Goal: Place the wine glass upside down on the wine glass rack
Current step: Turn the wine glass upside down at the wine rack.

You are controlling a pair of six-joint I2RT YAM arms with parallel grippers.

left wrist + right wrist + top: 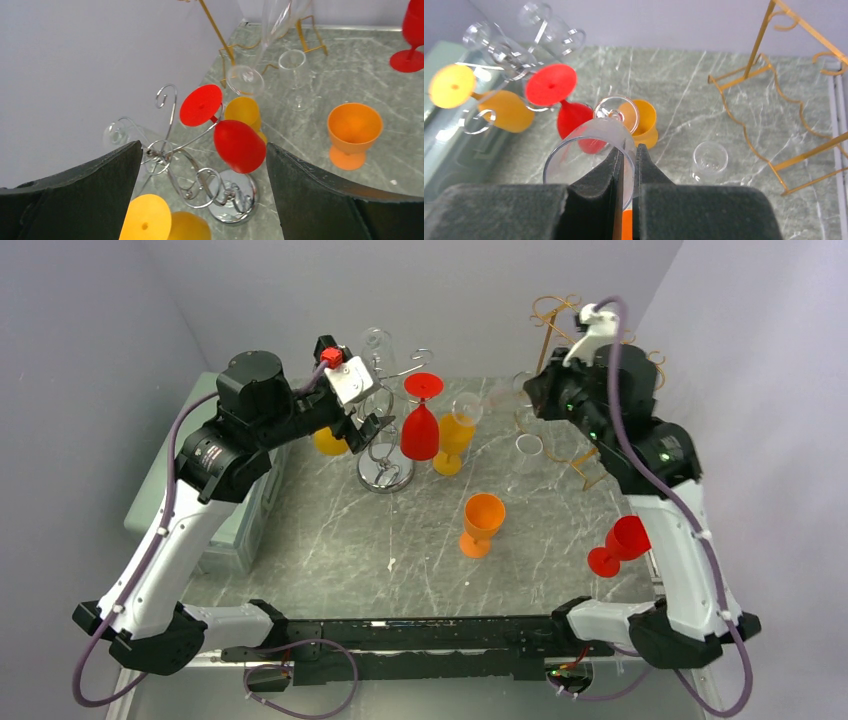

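An orange plastic goblet (482,524) stands upright on the grey marble counter (330,540). Beyond it, the left end effector (202,150) hangs wide open just before the chrome wire rack (235,205), where a red plastic wine glass (239,145) hangs bowl-down. Farther right, the right end effector (624,165) pinches the rim wall of the clear wine glass (594,131), held tilted in the air, near the gold wire rack (758,42).

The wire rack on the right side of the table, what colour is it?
The rack is gold, seen best in the right wrist view.
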